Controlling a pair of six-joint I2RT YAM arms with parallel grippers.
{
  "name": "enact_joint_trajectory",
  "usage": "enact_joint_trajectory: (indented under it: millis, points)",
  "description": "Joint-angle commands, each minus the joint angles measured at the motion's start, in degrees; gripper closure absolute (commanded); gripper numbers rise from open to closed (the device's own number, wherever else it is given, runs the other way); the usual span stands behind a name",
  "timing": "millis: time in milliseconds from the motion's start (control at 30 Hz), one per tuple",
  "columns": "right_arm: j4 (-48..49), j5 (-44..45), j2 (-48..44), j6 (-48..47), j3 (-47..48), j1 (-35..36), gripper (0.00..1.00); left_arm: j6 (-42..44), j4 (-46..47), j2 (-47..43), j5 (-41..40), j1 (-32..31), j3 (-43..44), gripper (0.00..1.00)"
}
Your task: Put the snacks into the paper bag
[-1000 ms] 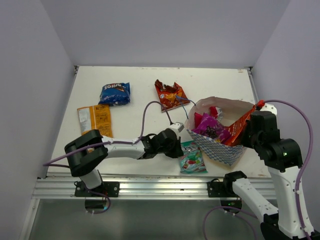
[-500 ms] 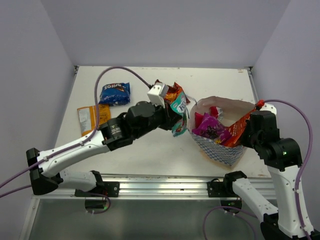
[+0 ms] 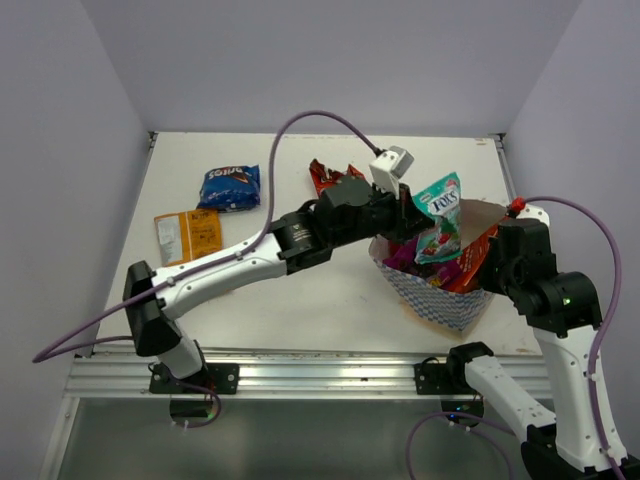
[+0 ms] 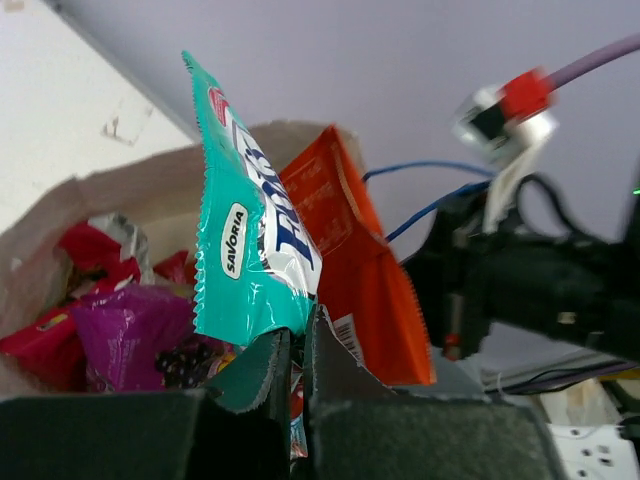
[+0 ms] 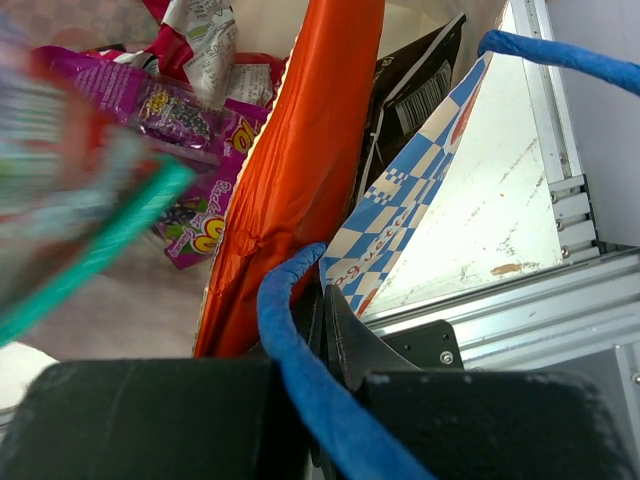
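The left pincer [image 4: 297,350] was clamped on one edge of a crinkly teal foil packet [image 4: 245,260], holding it above the open mouth of the boxy blue-and-white patterned paper bag [image 3: 440,300]. The right pincer [image 5: 322,305] was closed on the bag's rim. A blue crinkly packet [image 3: 229,187] lay well apart on the white table [image 3: 300,300].

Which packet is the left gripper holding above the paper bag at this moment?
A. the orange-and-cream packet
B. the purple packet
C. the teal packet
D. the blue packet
C: the left gripper is shut on the side edge of the teal packet, which hangs upright over the open top of the paper bag.
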Motion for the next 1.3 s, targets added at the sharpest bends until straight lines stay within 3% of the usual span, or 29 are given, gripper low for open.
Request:
enact_joint_trajectory:
  millis: [0,67,100,133,167,200,233,333,433,467,533,667,767,900,1033,1267]
  points:
    - [-0.2,-0.3,0.2,0.0,0.9,0.0,1.00,1.5,3.0,3.2,4.1,-0.9,2.6,1.00]
    - [-0.4,-0.1,0.0,0.0,0.8,0.1,1.00,2.4,2.6,4.5,4.3,-1.2,2.0,0.98]
    - [-0.4,-0.1,0.0,0.1,0.7,0.1,1.00,2.9,2.5,4.8,4.4,-1.3,1.9,0.85]
    - [-0.4,-0.3,-0.1,0.2,0.6,0.0,1.00,3.3,2.4,5.2,4.3,-1.2,1.8,0.34]
    - [-0.4,-0.4,0.0,0.2,0.3,0.1,1.00,4.0,2.1,5.0,2.8,-1.2,1.8,0.22]
    - [-0.3,-0.6,0.1,0.3,0.4,0.1,1.00,4.5,2.1,4.6,2.0,-1.2,2.0,0.18]
    - [-0.3,-0.7,0.2,0.3,0.4,0.0,1.00,4.9,2.0,3.3,0.7,-1.2,2.1,0.01]
    - [-0.2,-0.5,0.3,0.3,0.2,0.0,1.00,8.8,-1.1,-0.1,-7.3,-0.7,4.5,0.00]
    - [-0.1,-0.6,0.1,0.4,-0.1,0.1,1.00,12.3,-4.4,-4.6,-21.0,1.1,4.9,0.00]
    - [0.0,-0.7,0.1,0.6,-0.4,0.0,1.00,11.5,-5.5,-5.3,-27.7,2.4,3.7,0.00]
    - [0.1,-0.5,-0.2,0.8,-0.5,0.0,1.00,8.3,-11.9,-5.6,-31.0,10.5,2.5,0.00]
    - [0.0,-0.1,-0.2,0.9,-0.5,0.0,1.00,6.8,-21.5,2.2,-31.2,32.2,2.1,0.00]
    - [-0.1,0.1,0.5,0.7,-0.3,0.0,1.00,7.4,-23.8,9.4,-28.5,41.8,3.2,0.00]
    - [-0.1,0.3,1.4,0.8,0.2,0.0,1.00,9.1,-21.9,16.1,-29.0,48.7,5.4,0.00]
    - [-0.4,1.3,2.1,0.9,0.4,0.0,1.00,10.3,-26.4,25.7,-30.6,52.7,11.5,0.00]
    - [-0.6,2.4,2.7,1.1,0.5,0.1,1.00,10.6,-26.7,31.7,-29.3,55.9,5.9,0.02]
